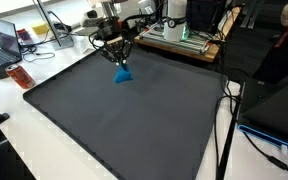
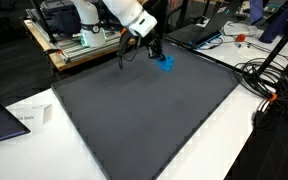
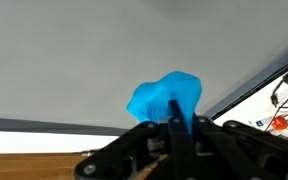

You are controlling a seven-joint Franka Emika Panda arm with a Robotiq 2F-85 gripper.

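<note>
Indoors, dark mat (image 1: 134,130), blue cloth (image 1: 123,75), cluttered benches (image 1: 182,40)

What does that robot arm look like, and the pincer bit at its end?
The arm is glossy white, built of rounded, chunky segments. At its end sit black jaws made of thin linked bars, much slimmer than the arm itself.

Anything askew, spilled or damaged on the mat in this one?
Nothing looks spilled or broken. The only oddity is the blue cloth, bunched into a crumpled peak near one edge of the dark mat. That is because the gripper is shut on its top. The mat itself lies flat.
</note>
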